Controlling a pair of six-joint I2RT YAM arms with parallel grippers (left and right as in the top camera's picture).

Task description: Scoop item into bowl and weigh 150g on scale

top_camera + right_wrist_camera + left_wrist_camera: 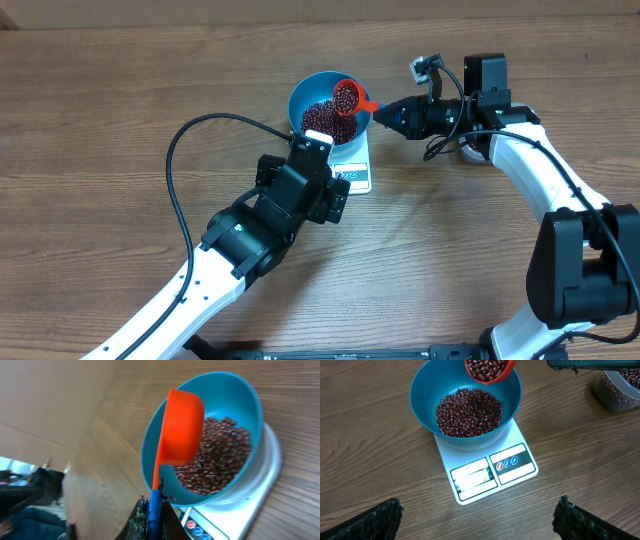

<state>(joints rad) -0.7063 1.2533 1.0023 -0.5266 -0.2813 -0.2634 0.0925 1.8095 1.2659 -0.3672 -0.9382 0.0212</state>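
Observation:
The blue bowl (300, 97) stands on the white scale (356, 178) and holds a heap of dark red beans (320, 120). My right gripper (385, 112) is shut on the blue handle of an orange scoop (346, 95). The scoop is full of beans and hangs over the bowl's right side. The right wrist view shows the scoop's underside (182, 425) above the bowl (240, 390), with the gripper (155, 510) clamping the handle. My left gripper (479, 505) stands open and holds nothing, just in front of the scale's display panel (472, 477).
A clear tub (617, 390) holding more beans sits on the table at the right of the scale, partly under my right arm. A black cable (185, 140) loops over the wooden table left of the bowl.

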